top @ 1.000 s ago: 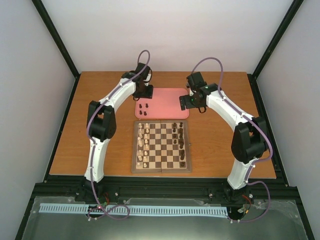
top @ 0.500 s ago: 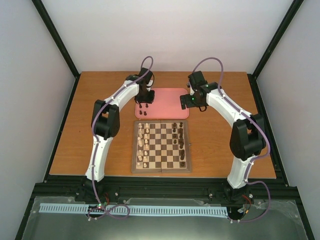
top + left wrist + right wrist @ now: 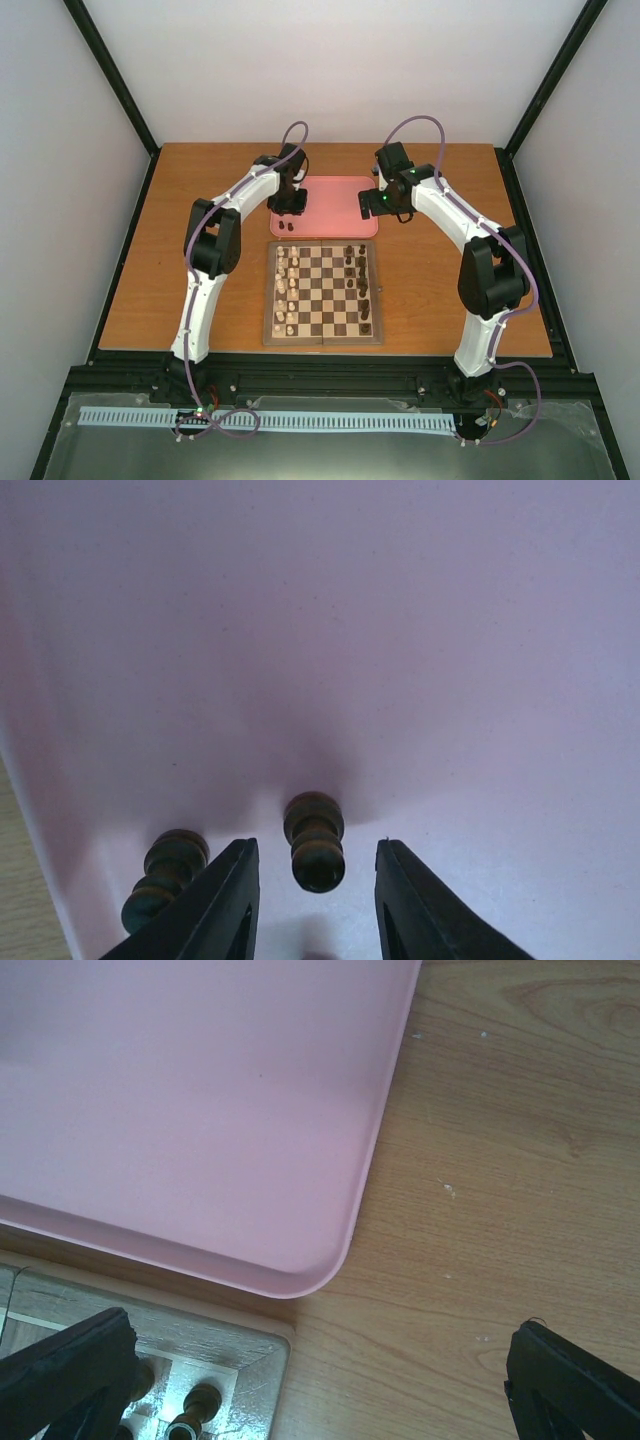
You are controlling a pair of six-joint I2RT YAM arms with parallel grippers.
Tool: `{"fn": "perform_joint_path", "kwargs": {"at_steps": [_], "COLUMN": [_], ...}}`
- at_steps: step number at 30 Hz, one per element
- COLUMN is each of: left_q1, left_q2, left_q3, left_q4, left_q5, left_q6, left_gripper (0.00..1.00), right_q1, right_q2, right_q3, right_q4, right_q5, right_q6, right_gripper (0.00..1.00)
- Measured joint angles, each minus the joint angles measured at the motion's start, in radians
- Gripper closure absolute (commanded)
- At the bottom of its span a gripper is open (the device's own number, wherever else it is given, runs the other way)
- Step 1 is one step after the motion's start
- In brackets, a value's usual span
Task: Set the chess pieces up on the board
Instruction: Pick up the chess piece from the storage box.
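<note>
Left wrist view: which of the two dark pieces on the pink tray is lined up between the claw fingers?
The right-hand piece, centred in the gap of the open left claw; the other piece sits outside it, further left.

The left arm (image 3: 205, 250) bends at the elbow, its forearm reaching toward 1 o'clock. The left end effector (image 3: 291, 203) points down with its jaws narrowly parted. The right arm (image 3: 490, 280) reaches toward 11 o'clock, and the right end effector (image 3: 370, 207) is spread wide.
</note>
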Motion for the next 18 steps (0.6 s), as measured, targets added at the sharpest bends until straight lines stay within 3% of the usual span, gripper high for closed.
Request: {"fn": "perform_joint_path", "kwargs": {"at_steps": [8,14,16,18], "left_q1": [0.000,0.000,0.000,0.000], "left_q2": [0.000,0.000,0.000,0.000], "left_q3": [0.000,0.000,0.000,0.002], "left_q4": [-0.001,-0.002,-0.002,-0.002], "left_q5": [0.000,-0.001,-0.001,-0.001], "left_q6": [0.000,0.000,0.000,0.008], "left_gripper": [0.72,0.88,0.99,0.99], "right_q1": [0.000,0.000,0.000,0.000], "right_q2": [0.000,0.000,0.000,0.000], "right_q3": [0.000,0.000,0.000,-0.001], "right_q4": [-0.002,-0.002,-0.002,-0.002], "right_q5": [-0.011,-0.016,-0.018,-0.019], "right_q6": [0.000,0.000,0.000,0.000], "right_gripper": [0.00,0.00,0.00,0.00]}}
